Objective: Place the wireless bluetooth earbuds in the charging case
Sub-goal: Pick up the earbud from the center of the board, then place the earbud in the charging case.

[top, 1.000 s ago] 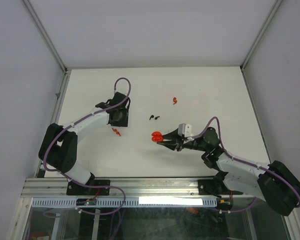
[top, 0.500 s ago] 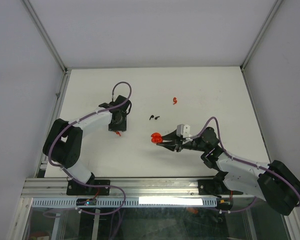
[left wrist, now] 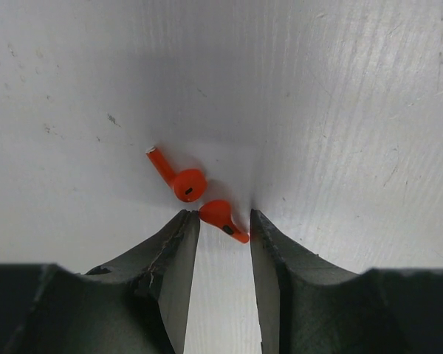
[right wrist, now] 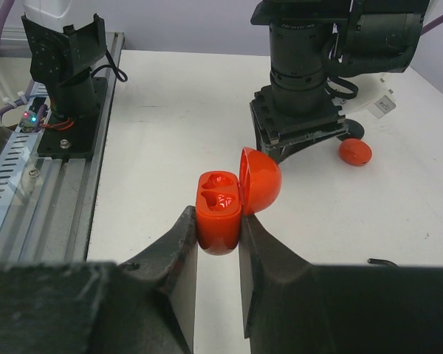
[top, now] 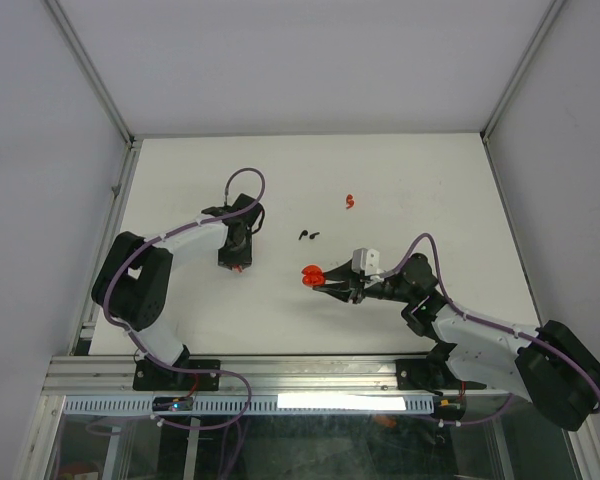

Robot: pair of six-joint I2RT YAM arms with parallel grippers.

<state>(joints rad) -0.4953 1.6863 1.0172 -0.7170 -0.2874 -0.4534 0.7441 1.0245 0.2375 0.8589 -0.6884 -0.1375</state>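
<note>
The right claw (right wrist: 218,218) is closed firmly on the red case (right wrist: 218,203), which is held open above the white surface (top: 420,170). Left of the case, the left claw (left wrist: 223,214) stands a little apart around one red earbud (left wrist: 221,218). I cannot tell if it pinches it. A second red earbud (left wrist: 179,177) lies just beside. Behind the case lie two black earbuds (top: 308,236), and farther back a third red earbud (top: 350,201).

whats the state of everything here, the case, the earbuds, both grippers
charging case: lid open, both wells empty
right gripper: shut on the charging case
red earbuds: three, on the table, outside the case
left gripper: jaws slightly apart around one red earbud, grip unclear
black earbuds: on the table, outside the case
</note>
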